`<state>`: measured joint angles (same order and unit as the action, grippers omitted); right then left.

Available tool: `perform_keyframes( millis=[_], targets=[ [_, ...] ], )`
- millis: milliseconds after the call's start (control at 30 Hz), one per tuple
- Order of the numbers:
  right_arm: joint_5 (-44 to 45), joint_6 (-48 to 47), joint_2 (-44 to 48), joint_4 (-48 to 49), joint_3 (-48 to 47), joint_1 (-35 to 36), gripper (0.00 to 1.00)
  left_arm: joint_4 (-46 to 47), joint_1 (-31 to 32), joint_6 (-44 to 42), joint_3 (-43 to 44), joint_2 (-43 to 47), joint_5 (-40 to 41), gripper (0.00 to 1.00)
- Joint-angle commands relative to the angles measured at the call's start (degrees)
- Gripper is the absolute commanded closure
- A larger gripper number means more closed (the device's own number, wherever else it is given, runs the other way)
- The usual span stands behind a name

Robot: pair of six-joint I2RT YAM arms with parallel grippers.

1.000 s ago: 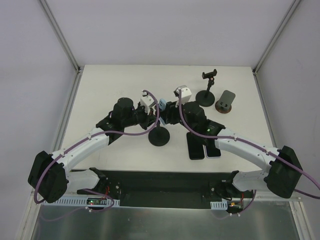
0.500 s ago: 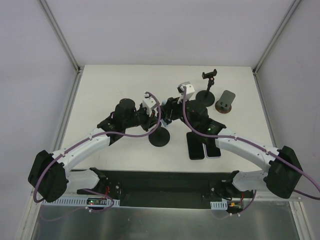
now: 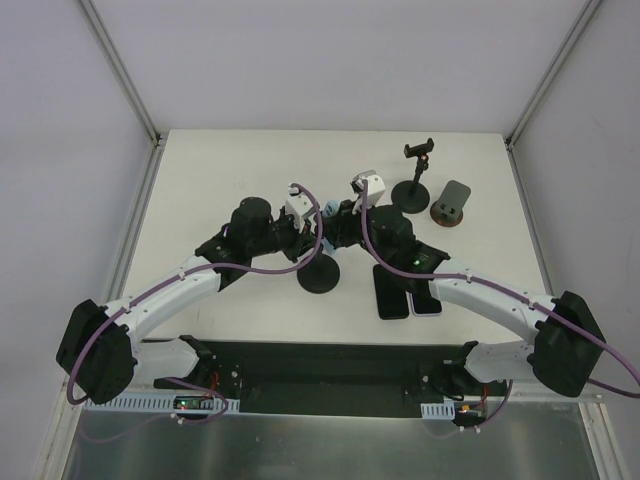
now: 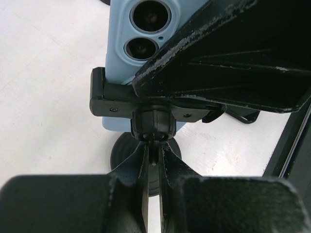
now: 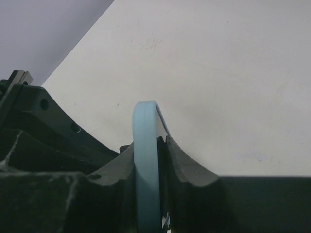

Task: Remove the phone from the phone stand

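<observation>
The phone stand (image 3: 320, 275) sits on its round black base in the middle of the white worktop (image 3: 230, 170), with both arms meeting directly above it. The phone (image 4: 138, 43), in a light blue case, is still seated in the stand's black clamp, with its twin camera lenses facing the left wrist camera and its top rising above the clamp.

The left fingers (image 4: 133, 170) are clenched around the stand's thin stem, just beneath the ball joint under the clamp. Only a narrow slit shows between them where the stem passes through.

The right fingers (image 5: 187, 167) reach the stand from the opposite side and grasp the phone. One pad lies flat against each face, and the rounded blue edge stands up between them. From the left wrist, the right arm's dark body fills the space beside the clamp.

To the right of the phone stand and farther back stands a second stand (image 3: 418, 172), its small clamp empty. A grey holder (image 3: 453, 203) on a brown base is just beyond that. Nearer than the phone stand, on its right, a black handset (image 3: 392, 295) and a second handset (image 3: 428, 300) lie flat, side by side and touching.
</observation>
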<state>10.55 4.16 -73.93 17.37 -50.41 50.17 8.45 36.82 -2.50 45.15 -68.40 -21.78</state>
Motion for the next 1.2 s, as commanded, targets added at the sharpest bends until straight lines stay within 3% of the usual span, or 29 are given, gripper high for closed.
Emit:
perform_keyframes(
  millis=[0, 100, 533, 767, 1167],
  targets=[
    [0.5, -0.7, 1.5, -0.2, -0.5, 0.0, 0.87, 0.5, 0.5, 2.3, 0.6, -0.9, 3.4, 1.0],
    [0.7, -1.5, 2.4, -2.5, -1.1, 0.6, 0.99, -0.6, 0.6, 2.3, 1.1, -1.1, 6.0, 1.0],
    [-1.9, -1.2, 4.5, -24.2, -3.2, 6.1, 0.99, -10.1, 0.0, 10.6, 4.1, -1.7, 29.7, 1.0],
    [-4.3, -2.0, 5.6, -33.8, -3.5, 6.1, 0.99, -13.7, -2.1, 13.0, 6.0, -3.6, 30.6, 1.0],
    [-7.9, 2.4, 13.5, -28.8, -1.9, -1.4, 0.99, -15.0, -2.2, 13.0, 6.0, -3.8, 30.5, 1.0]
  ],
)
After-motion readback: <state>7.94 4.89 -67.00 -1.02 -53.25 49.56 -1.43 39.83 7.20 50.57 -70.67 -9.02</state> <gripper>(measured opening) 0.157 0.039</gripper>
